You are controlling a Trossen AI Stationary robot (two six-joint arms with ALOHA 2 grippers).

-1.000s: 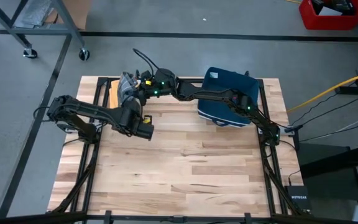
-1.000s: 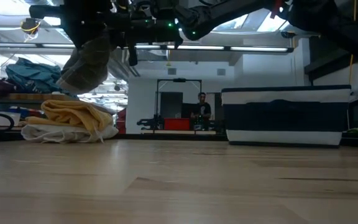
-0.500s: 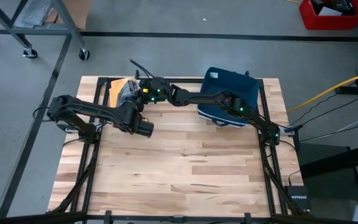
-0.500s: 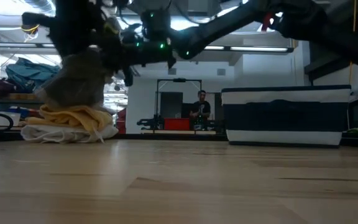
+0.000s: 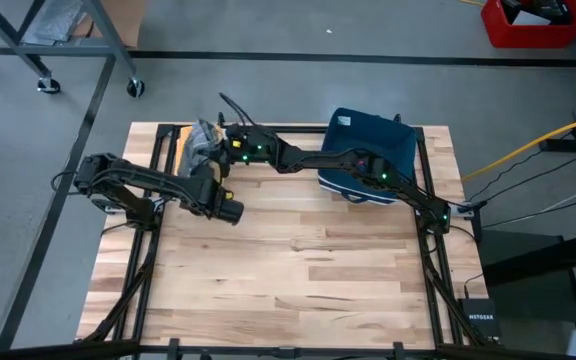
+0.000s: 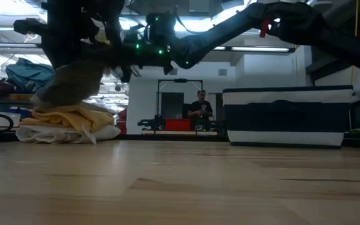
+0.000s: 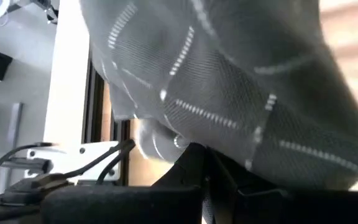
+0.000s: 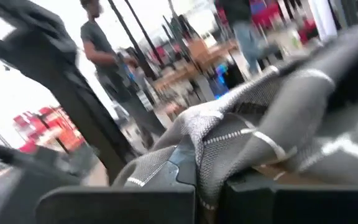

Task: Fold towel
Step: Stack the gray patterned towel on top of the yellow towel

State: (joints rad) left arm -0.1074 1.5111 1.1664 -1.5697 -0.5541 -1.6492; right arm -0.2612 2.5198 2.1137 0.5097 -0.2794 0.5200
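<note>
Grey checked towel (image 6: 74,81) hangs bunched from my right fingers (image 5: 211,143), pinched shut on it, over the yellow and white cloth pile (image 6: 67,123) at the tabletop's (image 5: 298,260) far left corner. A dark blue bin (image 5: 373,150) stands beside my right arm. My left fingers (image 5: 230,212) are shut, holding the grey towel too; the towel's long axis runs up-down.

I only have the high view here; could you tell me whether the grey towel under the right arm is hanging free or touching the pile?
Observer: In the low view the grey towel hangs from the right gripper, and its lower end rests on a yellow towel.
Operator: Thank you. Is anything under the yellow one?
Observer: Yes, a white towel lies beneath it on the table.
Operator: Is the cloth really between the fingers?
Observer: The right wrist view shows grey cloth pinched between the right fingers.
</note>
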